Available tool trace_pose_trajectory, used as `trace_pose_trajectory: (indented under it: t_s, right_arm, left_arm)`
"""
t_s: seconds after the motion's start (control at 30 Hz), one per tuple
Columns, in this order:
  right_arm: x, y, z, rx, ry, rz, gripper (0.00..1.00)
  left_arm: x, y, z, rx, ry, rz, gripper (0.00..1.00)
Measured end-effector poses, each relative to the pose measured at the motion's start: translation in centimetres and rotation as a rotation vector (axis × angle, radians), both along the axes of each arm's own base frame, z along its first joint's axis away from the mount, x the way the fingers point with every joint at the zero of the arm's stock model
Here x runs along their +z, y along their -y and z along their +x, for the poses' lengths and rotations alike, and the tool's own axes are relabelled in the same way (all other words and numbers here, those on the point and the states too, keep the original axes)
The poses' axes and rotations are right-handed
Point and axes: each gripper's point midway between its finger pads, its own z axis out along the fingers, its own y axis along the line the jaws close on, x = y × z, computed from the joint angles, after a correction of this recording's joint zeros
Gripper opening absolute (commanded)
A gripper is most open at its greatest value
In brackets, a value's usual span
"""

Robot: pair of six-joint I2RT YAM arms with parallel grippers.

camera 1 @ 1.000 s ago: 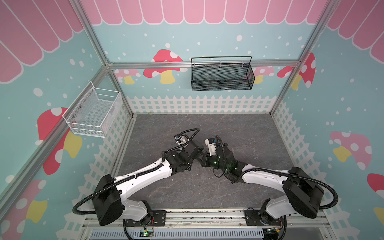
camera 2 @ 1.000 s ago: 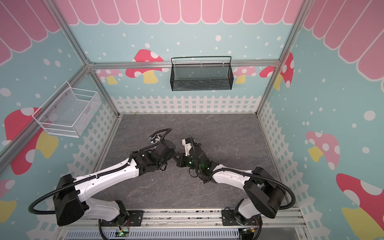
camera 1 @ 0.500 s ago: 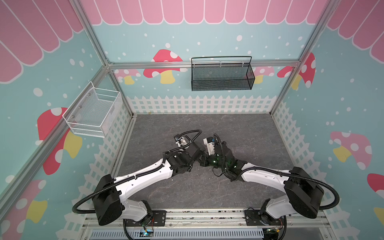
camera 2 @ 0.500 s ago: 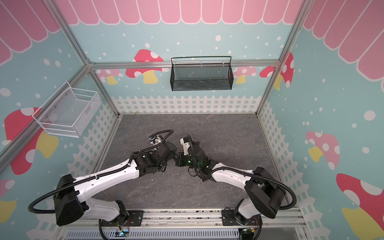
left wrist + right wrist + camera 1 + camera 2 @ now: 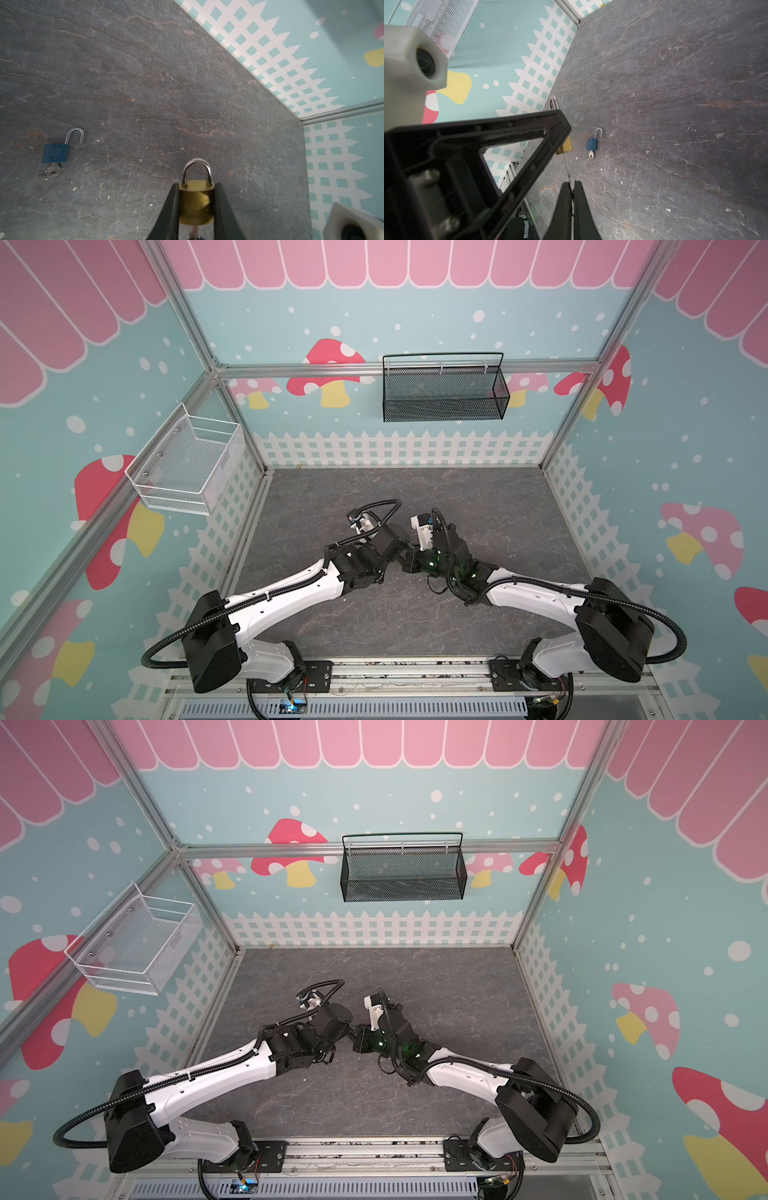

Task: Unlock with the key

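My left gripper (image 5: pixel 196 187) is shut on the body of a brass padlock (image 5: pixel 196 204) whose silver shackle is closed, and holds it above the grey floor. My right gripper (image 5: pixel 571 182) is shut on the slim silver key (image 5: pixel 566 166). The key's shaft reaches to the bottom face of the brass padlock (image 5: pixel 565 146); whether it is seated in the keyhole I cannot tell. In both top views the left gripper (image 5: pixel 400 549) and right gripper (image 5: pixel 410 563) meet tip to tip over the middle of the floor, and the padlock and key are hidden there.
A blue padlock (image 5: pixel 55 153) lies flat on the floor with its shackle open and a ringed key in its base, also in the right wrist view (image 5: pixel 592 144). A white wire basket (image 5: pixel 187 464) hangs on the left wall and a black mesh basket (image 5: pixel 444 389) on the back wall.
Both wrists have shifted only slightly where they meet; both have edged a little upward. Both grips look unchanged.
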Motion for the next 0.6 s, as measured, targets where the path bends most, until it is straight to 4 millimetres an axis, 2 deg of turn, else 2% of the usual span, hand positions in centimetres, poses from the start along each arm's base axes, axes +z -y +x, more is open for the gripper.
trace_pose_trajectory:
  t_s: [0.6]
  right_arm:
    - [0.2,0.0,0.1,0.0,0.008,-0.018,0.0]
  left_arm:
    - [-1.3,-1.2,-0.4,0.003,-0.059,0.028,0.0]
